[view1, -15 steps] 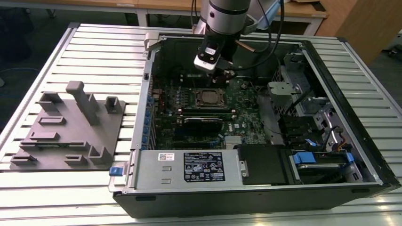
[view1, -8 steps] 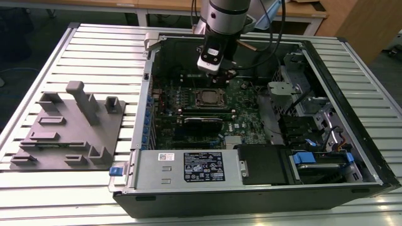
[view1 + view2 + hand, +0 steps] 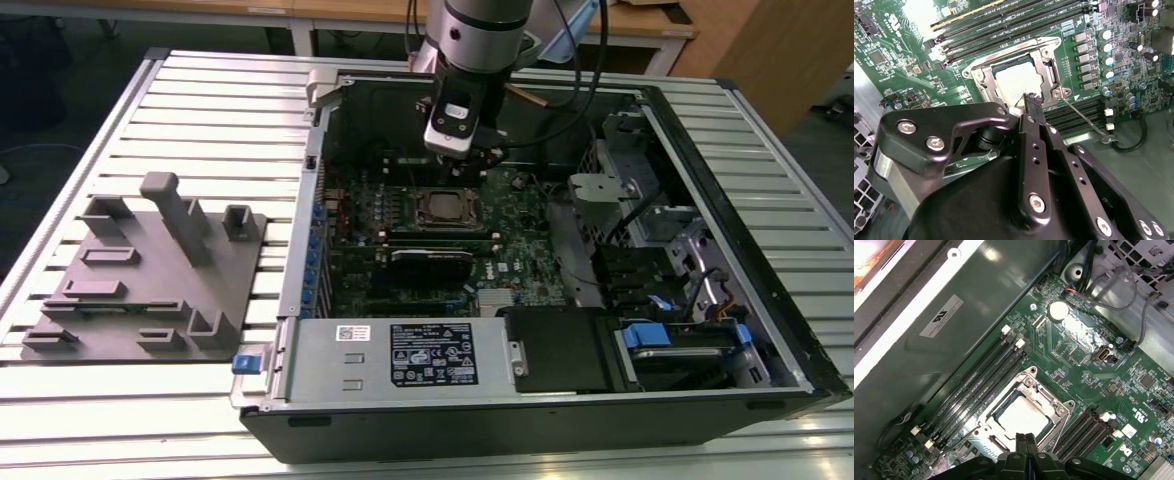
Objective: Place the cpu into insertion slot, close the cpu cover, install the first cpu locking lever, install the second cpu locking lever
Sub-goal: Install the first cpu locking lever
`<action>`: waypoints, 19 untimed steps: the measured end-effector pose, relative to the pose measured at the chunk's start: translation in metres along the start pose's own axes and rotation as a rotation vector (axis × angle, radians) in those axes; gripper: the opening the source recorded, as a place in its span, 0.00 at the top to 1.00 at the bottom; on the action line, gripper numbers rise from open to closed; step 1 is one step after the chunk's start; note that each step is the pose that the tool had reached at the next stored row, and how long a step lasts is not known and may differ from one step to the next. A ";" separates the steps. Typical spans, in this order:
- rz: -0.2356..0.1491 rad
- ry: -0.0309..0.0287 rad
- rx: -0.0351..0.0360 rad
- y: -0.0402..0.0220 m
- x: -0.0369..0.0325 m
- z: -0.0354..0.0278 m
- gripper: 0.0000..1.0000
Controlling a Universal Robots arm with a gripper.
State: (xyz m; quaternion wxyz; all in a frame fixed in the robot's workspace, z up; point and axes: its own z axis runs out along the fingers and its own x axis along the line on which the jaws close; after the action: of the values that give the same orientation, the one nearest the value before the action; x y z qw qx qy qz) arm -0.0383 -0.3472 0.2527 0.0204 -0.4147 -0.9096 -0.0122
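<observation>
— Where's the hand?
— My hand (image 3: 1024,440) is closed on nothing, its tips together just over the rim of the cpu cover (image 3: 1046,62).
— And the chip?
— The cpu (image 3: 1016,80) sits in the insertion slot (image 3: 976,75), under the cover's window.
— Room?
— Memory slots (image 3: 974,385) crowd both sides; one locking lever (image 3: 1085,120) juts free. The case (image 3: 534,425) walls stand well apart, on the desk (image 3: 200,110).

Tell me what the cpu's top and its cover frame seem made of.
The cpu: pale grey metal top, matte, going by its soft sheen. The cpu cover: bare silvery metal, probably stamped steel, with bright glints on its edges.
</observation>
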 end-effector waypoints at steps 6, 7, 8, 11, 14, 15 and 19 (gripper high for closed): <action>-0.001 0.0000 -0.0001 0.0000 0.0000 0.0000 0.89; -0.001 0.0000 0.0000 0.0000 0.0000 0.0000 0.89; -0.001 0.0000 0.0000 0.0000 0.0000 0.0000 0.89; -0.001 0.0000 0.0001 0.0000 0.0000 0.0000 0.89; -0.020 0.0001 0.0009 0.0000 0.0000 0.0000 0.89; -0.031 0.0001 0.0014 0.0000 0.0000 0.0000 0.89; -0.077 0.0004 0.0037 0.0000 0.0000 0.0000 0.89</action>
State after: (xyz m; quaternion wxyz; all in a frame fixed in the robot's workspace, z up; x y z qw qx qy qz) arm -0.0383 -0.3472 0.2528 0.0208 -0.3793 -0.9250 -0.0114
